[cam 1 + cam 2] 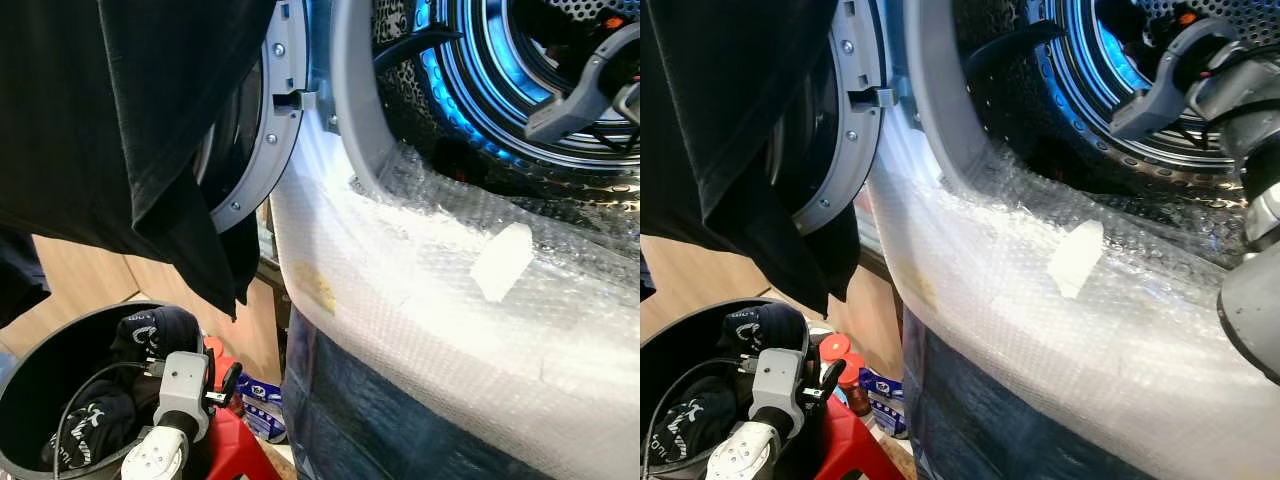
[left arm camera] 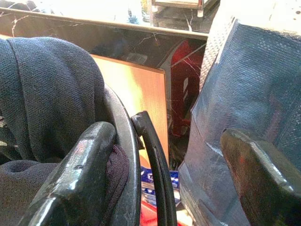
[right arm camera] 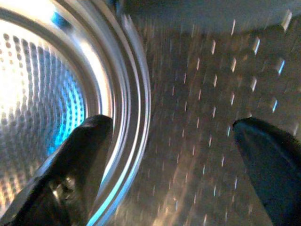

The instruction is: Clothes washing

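A front-loading washing machine [image 1: 470, 330], its front wrapped in bubble wrap [image 1: 420, 300] over dark blue padding, was seen with its door [image 1: 255, 150] swung open and its drum [image 1: 500, 80] lit blue inside. The right gripper [image 3: 171, 155] was reached into the drum, its two black fingers [image 3: 75, 160] spread wide with nothing between them, the perforated steel wall just ahead. A black garment [image 1: 130, 120] was draped across the upper left of the scene, hanging in front of the open door. Below it, a round black laundry basket [image 1: 30, 390] was placed beside the machine, with dark clothes [image 1: 150, 335] bearing white print piled inside. The left gripper [image 2: 174, 174] was held low at the basket's rim, its fingers [image 2: 80, 174] parted and empty, one resting against the dark fabric at the rim. A red stool [image 1: 845, 440] and a red-capped bottle [image 1: 835, 350] were seen between basket and machine.
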Robot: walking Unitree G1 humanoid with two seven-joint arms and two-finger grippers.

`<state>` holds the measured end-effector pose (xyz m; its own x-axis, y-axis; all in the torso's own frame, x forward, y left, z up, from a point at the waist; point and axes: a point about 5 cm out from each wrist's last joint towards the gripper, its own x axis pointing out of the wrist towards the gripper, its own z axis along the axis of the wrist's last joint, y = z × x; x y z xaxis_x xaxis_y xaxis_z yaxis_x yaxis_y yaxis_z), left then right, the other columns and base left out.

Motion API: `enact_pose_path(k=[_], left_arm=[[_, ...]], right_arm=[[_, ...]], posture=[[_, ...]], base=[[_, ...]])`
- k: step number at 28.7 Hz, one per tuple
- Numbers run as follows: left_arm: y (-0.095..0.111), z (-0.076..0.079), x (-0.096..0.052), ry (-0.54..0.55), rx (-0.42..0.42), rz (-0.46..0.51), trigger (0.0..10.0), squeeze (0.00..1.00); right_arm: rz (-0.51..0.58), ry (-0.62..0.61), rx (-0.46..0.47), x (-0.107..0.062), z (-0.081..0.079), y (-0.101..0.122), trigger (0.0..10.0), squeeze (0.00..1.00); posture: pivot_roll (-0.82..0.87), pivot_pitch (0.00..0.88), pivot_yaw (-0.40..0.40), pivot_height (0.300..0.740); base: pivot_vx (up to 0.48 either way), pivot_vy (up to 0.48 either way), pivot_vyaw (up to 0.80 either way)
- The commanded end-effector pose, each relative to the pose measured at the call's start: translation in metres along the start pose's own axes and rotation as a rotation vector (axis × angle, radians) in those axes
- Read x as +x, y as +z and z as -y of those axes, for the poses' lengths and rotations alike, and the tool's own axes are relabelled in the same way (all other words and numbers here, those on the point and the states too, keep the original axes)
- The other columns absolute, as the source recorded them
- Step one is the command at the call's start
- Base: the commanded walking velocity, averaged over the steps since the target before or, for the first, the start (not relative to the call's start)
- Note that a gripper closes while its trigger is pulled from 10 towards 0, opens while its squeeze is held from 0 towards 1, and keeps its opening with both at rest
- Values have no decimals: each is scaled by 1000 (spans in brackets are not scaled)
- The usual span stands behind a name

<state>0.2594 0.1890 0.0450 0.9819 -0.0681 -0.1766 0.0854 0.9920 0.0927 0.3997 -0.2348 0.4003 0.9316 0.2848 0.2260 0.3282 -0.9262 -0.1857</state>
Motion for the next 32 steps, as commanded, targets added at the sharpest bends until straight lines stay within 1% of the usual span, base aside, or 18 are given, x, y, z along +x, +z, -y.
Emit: enact_pose_path(k=[1, 4, 6, 8, 10, 13, 14, 16, 18, 19, 21, 23, 26, 27, 28, 29, 31, 32], left_arm=[[-6, 10, 2, -55, 4, -39, 10000, 0], [-5, 11, 4, -59, 0, -37, 10000, 0], [-4, 13, 7, -67, 1, -34, 10000, 0], [-2, 15, 10, -72, -1, -30, 10000, 0], [-1, 17, 11, -77, -3, -29, 10000, 0], [-2, 20, 11, -84, -7, -31, 10000, 0], [-3, 23, 11, -91, -10, -32, 10000, 0], [-3, 23, 11, -93, -11, -31, 10000, 0], [-3, 24, 12, -95, -14, -28, 10000, 0], [-2, 24, 12, -93, -15, -26, 10000, 0], [-2, 24, 12, -90, -16, -25, 10000, 0], [-3, 23, 11, -88, -15, -26, 10000, 0], [-4, 24, 9, -93, -14, -28, 10000, 0], [-4, 24, 9, -93, -15, -28, 10000, 0], [-5, 25, 8, -90, -17, -29, 10000, 0], [-5, 25, 7, -89, -20, -29, 10000, 0], [-5, 25, 7, -89, -19, -29, 10000, 0], [-5, 24, 6, -90, -17, -29, 10000, 0]], right_arm=[[66, -36, 6, 3, 4, 16, 10000, 0], [-4, -26, 36, 1, 2, 2, 10000, 0], [-124, -22, 35, -3, 6, -32, 10000, 0], [-197, -48, 55, -6, 11, -54, 10000, 0], [-181, -72, 56, -5, 14, -52, 10000, 0], [-112, -86, 58, -2, 14, -36, 10000, 0], [-38, -80, 71, 0, 10, -16, 10000, 0], [-24, -75, 87, 0, 9, -10, 10000, 0], [-101, -79, 113, -2, 9, -25, 10000, 0], [-175, -90, 105, -4, 13, -45, 10000, 0], [-216, -99, 101, -5, 16, -56, 10000, 0], [-285, -145, 141, -7, 25, -72, 10000, 0], [-303, -198, 301, -4, 30, -69, 10000, 0], [-333, -215, 459, -4, 28, -66, 10000, 0], [-374, -232, 703, -4, 25, -60, 10000, 0], [-388, -235, 823, -3, 23, -57, 10000, 0], [-384, -274, 965, -2, 23, -48, 10000, 0], [-384, -299, 1130, 0, 24, -41, 10000, 0]], posture=[[65, 0, 14, 740], [65, 0, 14, 740], [65, 0, 14, 740], [34, 0, 19, 740], [31, 0, 19, 740], [31, 0, 19, 740], [27, 0, 15, 740], [33, 0, 15, 740], [39, 0, 14, 740], [39, 0, 14, 740], [39, 0, 14, 740], [41, 0, 16, 740], [43, 0, 17, 740], [44, 0, 14, 740], [48, 0, 11, 740], [51, 0, 11, 740], [56, 0, 13, 740], [58, 0, 13, 740]], base=[[0, 0, 0], [0, 0, 0], [0, 0, 0], [0, 0, 0], [0, 0, 0], [0, 0, 0], [0, 0, 0], [0, 0, 0], [0, 0, 0], [0, 0, 0], [0, 0, 0], [0, 0, 0], [0, 0, 0], [0, 0, 0], [0, 0, 0], [0, 0, 0], [0, 0, 0], [0, 0, 0]])
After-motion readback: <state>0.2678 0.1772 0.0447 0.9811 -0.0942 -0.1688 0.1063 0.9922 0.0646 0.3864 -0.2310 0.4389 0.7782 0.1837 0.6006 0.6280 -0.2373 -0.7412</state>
